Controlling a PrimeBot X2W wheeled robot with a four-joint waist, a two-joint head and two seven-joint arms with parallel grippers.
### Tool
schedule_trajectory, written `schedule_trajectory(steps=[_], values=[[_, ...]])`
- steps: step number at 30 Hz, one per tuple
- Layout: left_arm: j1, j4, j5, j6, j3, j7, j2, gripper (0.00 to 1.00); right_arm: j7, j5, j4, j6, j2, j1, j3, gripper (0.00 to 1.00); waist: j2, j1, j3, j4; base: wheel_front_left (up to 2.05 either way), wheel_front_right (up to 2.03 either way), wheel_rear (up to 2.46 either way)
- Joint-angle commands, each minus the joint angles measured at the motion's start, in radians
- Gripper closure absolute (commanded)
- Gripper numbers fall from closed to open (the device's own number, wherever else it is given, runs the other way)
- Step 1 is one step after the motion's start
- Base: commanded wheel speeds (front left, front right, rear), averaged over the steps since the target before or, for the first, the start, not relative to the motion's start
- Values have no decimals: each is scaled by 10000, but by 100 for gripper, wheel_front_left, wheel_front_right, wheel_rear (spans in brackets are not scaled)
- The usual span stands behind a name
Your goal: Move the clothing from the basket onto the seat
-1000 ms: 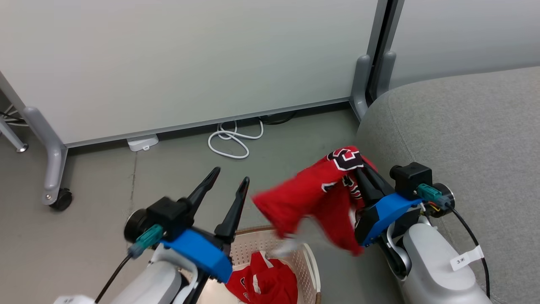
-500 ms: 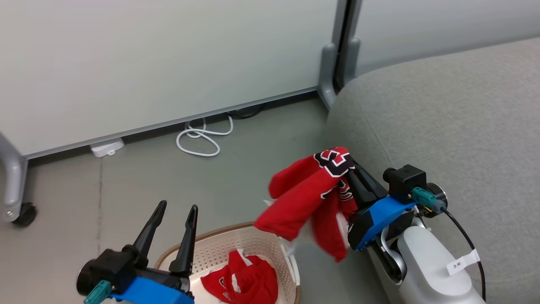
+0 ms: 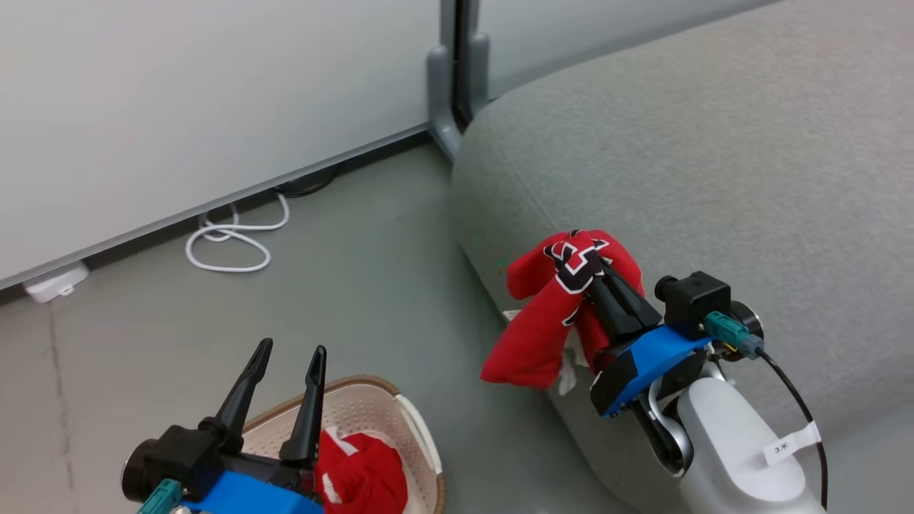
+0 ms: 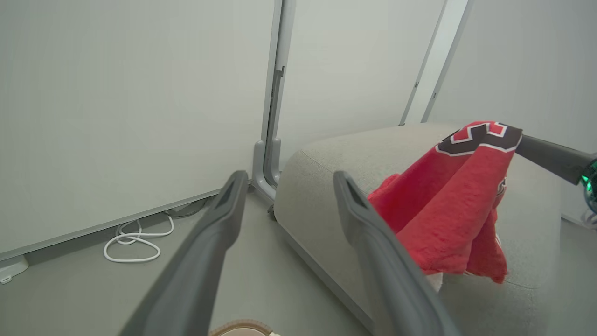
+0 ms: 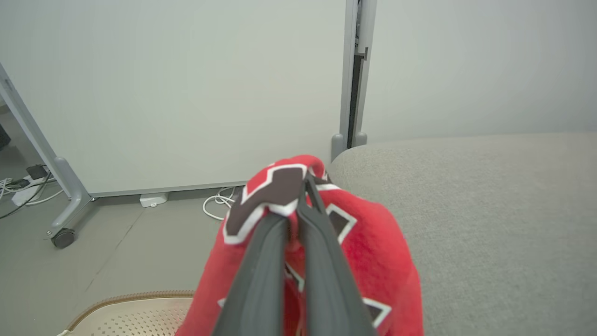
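My right gripper (image 3: pixel 596 265) is shut on the red jersey (image 3: pixel 546 314), whose black-and-white numbers drape over the fingers (image 5: pixel 280 252). The jersey (image 4: pixel 447 205) hangs at the front left edge of the grey seat (image 3: pixel 714 157), its lower folds over the seat's rounded side. My left gripper (image 3: pixel 291 352) stands open and holds nothing, above the cream basket (image 3: pixel 418 435) at the bottom of the head view. A second red garment with white trim (image 3: pixel 360 471) lies bunched inside the basket, partly hidden by my left gripper's body.
A white cable (image 3: pixel 232 239) lies coiled on the grey floor by the pale partition wall (image 3: pixel 178 107). A grey partition foot (image 3: pixel 446 107) stands at the seat's far corner. In the right wrist view a wheeled partition leg (image 5: pixel 65 210) stands at the left.
The head camera has swung right, shifting the whole scene left. My right gripper with the jersey now hangs over the seat's edge. My left gripper has dropped lower in the view.
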State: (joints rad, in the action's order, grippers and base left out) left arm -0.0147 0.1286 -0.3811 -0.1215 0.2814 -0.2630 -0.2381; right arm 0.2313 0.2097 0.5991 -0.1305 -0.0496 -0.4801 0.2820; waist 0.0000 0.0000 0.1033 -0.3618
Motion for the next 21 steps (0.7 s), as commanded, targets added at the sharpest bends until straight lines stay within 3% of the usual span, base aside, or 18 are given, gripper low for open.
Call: schedule_trajectory(steps=[1,12,21], values=[[-136,12,74,-57,-62,-26,22,0,14,-33,-129,-5,-15,148,-57,100,0,0,159,-567,0,0,0],[-237,29,186,-117,-15,-26,-156,0,47,148,-345,-5,-13,358,-99,100,0,0,364,-1609,0,0,0],[-349,-18,103,-121,128,-26,-342,0,111,185,-475,-5,-13,436,-192,100,0,0,566,-1831,0,0,0]])
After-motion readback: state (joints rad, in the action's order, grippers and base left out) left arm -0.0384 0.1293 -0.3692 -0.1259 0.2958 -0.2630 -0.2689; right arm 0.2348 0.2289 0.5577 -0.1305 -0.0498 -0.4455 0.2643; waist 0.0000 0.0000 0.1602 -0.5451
